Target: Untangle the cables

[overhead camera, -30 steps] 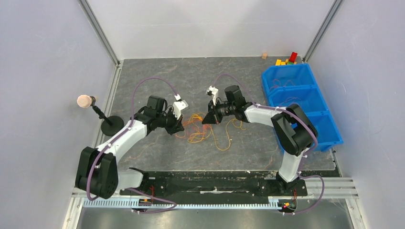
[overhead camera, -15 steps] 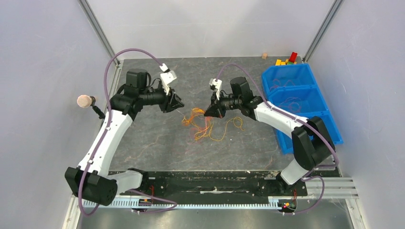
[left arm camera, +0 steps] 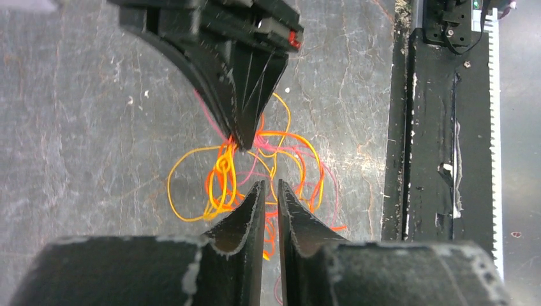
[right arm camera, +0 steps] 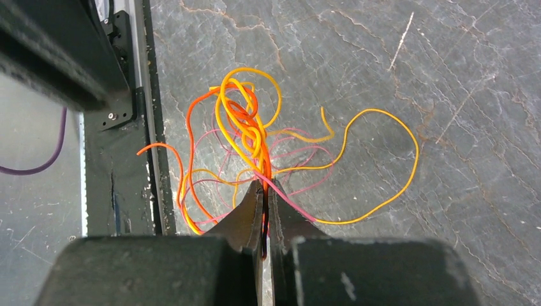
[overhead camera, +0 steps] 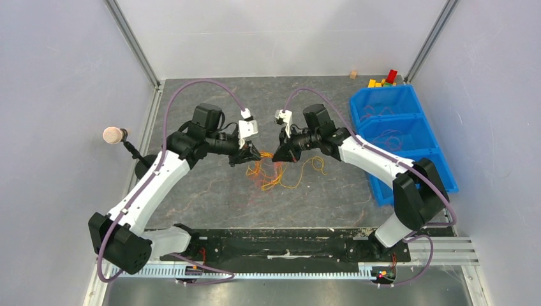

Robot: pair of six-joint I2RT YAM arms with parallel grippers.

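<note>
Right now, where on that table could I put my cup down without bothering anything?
Bare mat lies beyond the left gripper and right gripper, toward the back wall, and between the cables and the black base plate. The middle, where both meet, is crowded.

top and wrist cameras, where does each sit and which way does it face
Top: fixed above and behind the bases, looking down on the table; left arm, right arm whole, left gripper and right gripper nearly tip to tip at the cables.
Left wrist: on the left arm, facing past its own fingers toward the right gripper.
Right wrist: on the right arm, looking down past its own fingers pinching the cables.
Shared: all show the cables.
</note>
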